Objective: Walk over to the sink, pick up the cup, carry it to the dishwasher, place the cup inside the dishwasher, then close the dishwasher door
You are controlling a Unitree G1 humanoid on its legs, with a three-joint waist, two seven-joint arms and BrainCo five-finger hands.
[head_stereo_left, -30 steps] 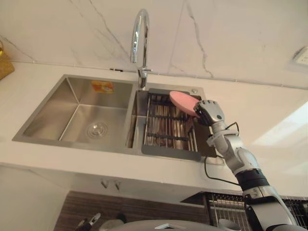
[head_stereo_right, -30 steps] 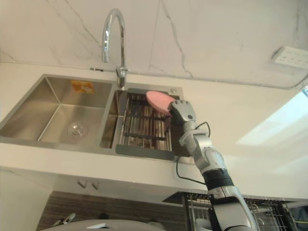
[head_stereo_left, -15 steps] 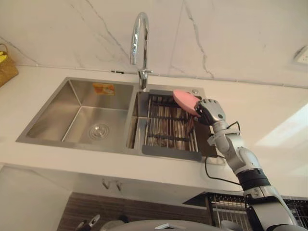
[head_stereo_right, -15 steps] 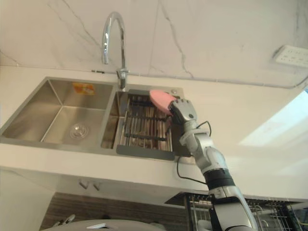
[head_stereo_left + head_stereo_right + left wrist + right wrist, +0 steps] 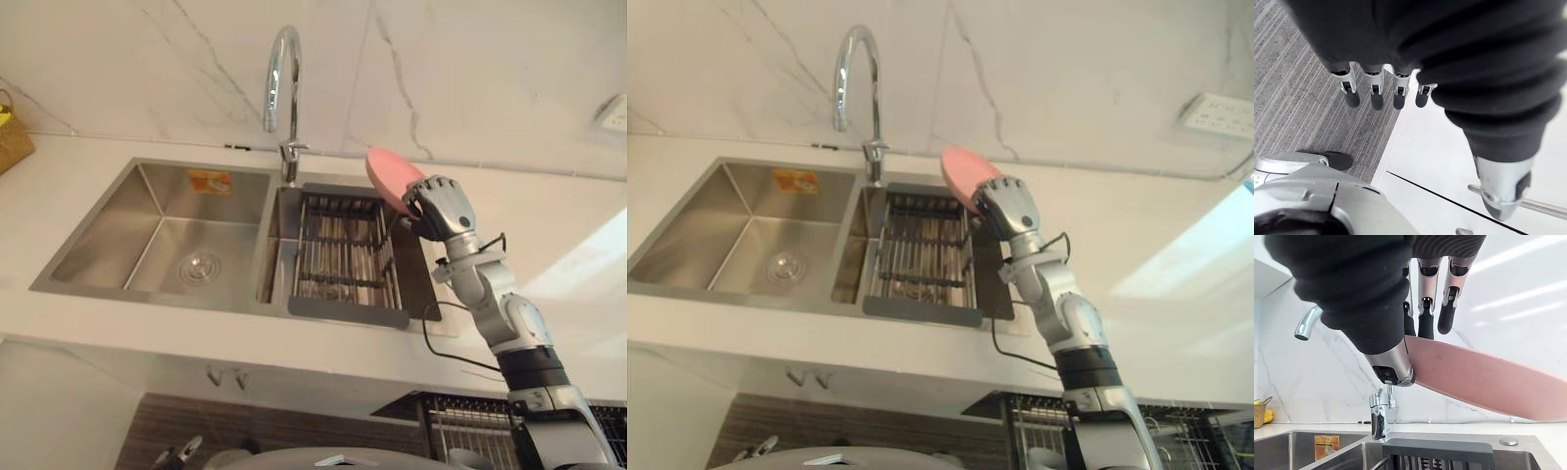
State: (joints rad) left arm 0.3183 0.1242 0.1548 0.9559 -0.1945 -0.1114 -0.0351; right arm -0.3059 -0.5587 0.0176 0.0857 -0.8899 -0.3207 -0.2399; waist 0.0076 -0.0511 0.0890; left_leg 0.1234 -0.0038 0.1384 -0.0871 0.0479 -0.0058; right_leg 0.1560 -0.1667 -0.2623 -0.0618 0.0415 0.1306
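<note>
Above the rack (image 5: pixel 343 257) in the sink (image 5: pixel 147 211), pink plate (image 5: pixel 390 178) in right hand (image 5: pixel 446 207)

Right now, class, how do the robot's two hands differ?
The right hand is curled round the pink plate; the left hand holds nothing, fingers relaxed. The right hand is up by the sink; the left hand hangs above the grey floor. Both have silver, dark-tipped fingers.

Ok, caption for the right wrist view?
Right hand pinches the pink plate above the sink, faucet behind.
</note>
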